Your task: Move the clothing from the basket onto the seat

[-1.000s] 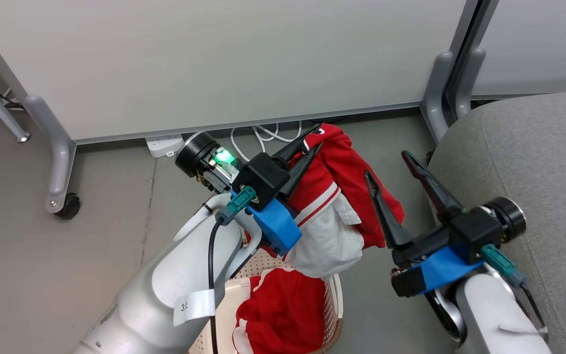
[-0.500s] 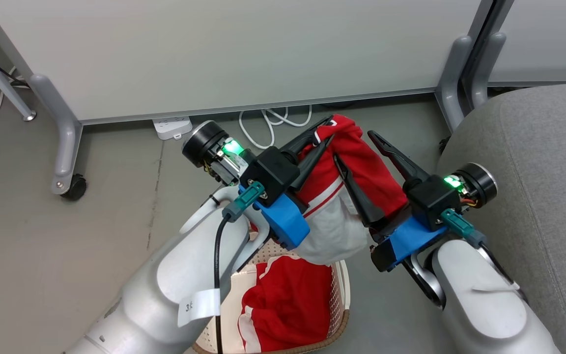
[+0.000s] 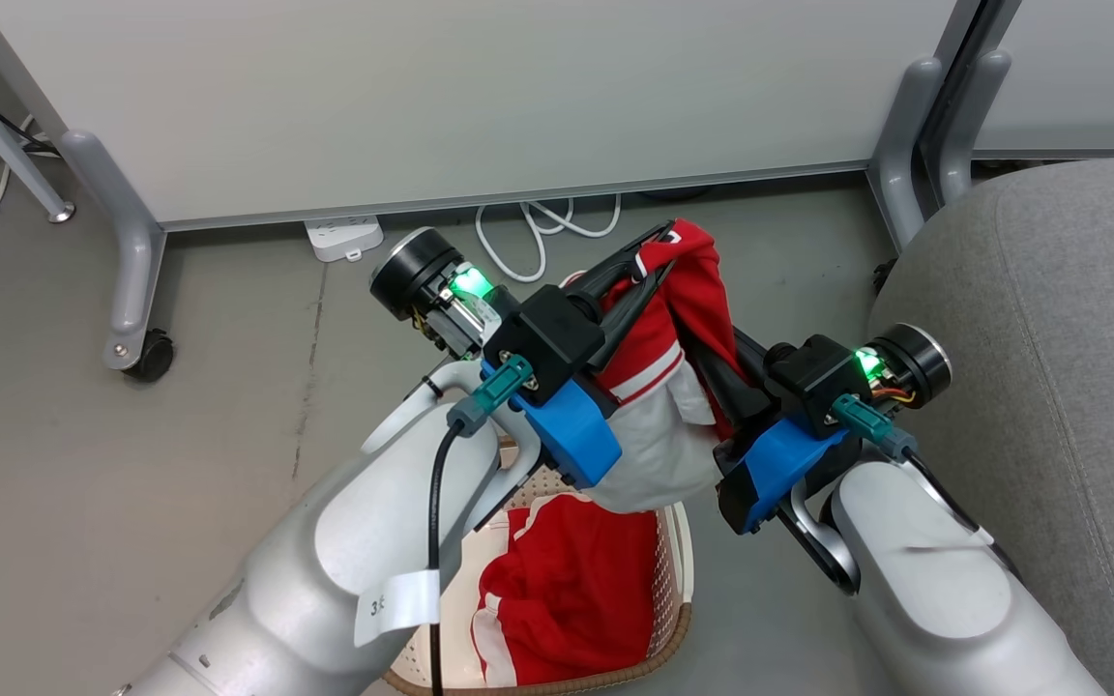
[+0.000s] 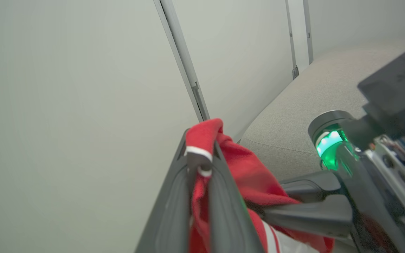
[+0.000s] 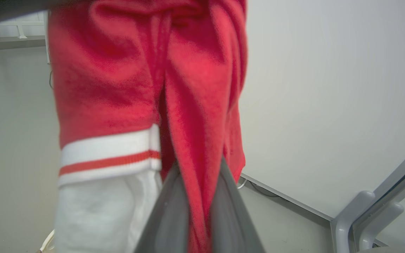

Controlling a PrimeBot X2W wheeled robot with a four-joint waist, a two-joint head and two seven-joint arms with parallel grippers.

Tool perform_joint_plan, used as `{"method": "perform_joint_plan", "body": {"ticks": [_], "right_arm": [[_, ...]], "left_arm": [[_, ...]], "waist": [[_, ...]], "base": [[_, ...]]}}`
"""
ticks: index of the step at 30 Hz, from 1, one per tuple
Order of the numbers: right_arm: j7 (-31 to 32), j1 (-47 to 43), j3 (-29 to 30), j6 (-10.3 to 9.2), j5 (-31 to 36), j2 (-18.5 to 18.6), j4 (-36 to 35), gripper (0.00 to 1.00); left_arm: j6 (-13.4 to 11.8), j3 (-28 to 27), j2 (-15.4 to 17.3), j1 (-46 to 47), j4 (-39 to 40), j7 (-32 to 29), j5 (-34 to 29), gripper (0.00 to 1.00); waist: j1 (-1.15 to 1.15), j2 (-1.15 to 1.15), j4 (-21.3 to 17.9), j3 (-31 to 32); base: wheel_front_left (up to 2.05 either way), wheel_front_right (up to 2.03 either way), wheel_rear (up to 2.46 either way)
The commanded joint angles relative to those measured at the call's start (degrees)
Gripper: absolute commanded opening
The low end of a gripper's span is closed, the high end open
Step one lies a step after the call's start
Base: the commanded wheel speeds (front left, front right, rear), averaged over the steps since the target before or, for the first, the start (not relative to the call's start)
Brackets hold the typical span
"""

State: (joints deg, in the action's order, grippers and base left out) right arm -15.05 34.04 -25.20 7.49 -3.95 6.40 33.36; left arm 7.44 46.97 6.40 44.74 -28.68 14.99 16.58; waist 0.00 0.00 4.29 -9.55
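Saw the left claw (image 3: 656, 253) clamped on the top edge of one red garment (image 3: 678, 333), holding it in the air above the basket (image 3: 681, 599). In the wrist view the hem was pinched between its fingers (image 4: 229, 218). The right claw (image 3: 723, 372) was closed on a red fold of the same piece, lower down. Its white panel hung just over the basket rim. The second red garment (image 3: 567, 590) lay inside the basket, which stood on the floor (image 3: 131, 483). The seat (image 3: 1050, 319) was just right of the right claw, apart from the held piece.
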Motion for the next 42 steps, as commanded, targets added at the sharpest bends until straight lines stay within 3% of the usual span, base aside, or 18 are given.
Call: {"method": "perform_joint_plan", "body": {"ticks": [1, 20, 21, 22, 33, 42], "right_arm": [[-0.20, 0.97, -0.06, 0.01, -0.38, -0.06, 0.15, 0.00], [-0.20, -0.14, 0.50, 0.01, -1.40, 0.10, -0.56, 0.00], [-0.20, -0.25, 0.58, 0.01, -1.41, 0.07, -0.62, 0.00], [-0.20, -0.33, 0.66, 0.01, -1.45, 0.06, -0.68, 0.00], [-0.21, -2.41, 3.77, 0.01, -1.41, -0.07, -2.90, 0.00], [-0.20, -4.29, 8.59, 0.01, -1.15, 0.03, -5.91, 0.00]], "left_arm": [[0.04, -0.04, 0.07, 0.75, 0.14, 0.30, 0.19, 0.00], [0.04, 0.29, 0.40, 0.60, -0.42, 0.30, 0.56, 0.00], [0.04, 0.17, 0.41, 0.54, -0.45, 0.30, 0.56, 0.33], [0.04, 0.05, 0.41, 0.48, -0.44, 0.30, 0.57, 1.00], [0.04, -0.66, 0.82, -0.76, 0.11, 0.30, -0.23, 1.00], [0.04, -0.27, 1.44, -1.82, 0.62, 0.28, -0.32, 1.00]], "waist": [[0.00, 0.00, -0.01, 0.05], [0.00, 0.00, -0.18, 0.56], [0.00, 0.00, -0.20, 0.56], [0.00, 0.00, -0.23, 0.56], [0.00, 0.00, -1.38, 0.03], [0.00, 0.00, -4.86, -1.57]], "base": [[0.00, 0.00, 0.00], [0.00, 0.00, 0.00], [0.00, 0.00, 0.00], [0.00, 0.00, 0.00], [0.00, 0.00, 0.00], [0.00, 0.00, 0.00]]}}
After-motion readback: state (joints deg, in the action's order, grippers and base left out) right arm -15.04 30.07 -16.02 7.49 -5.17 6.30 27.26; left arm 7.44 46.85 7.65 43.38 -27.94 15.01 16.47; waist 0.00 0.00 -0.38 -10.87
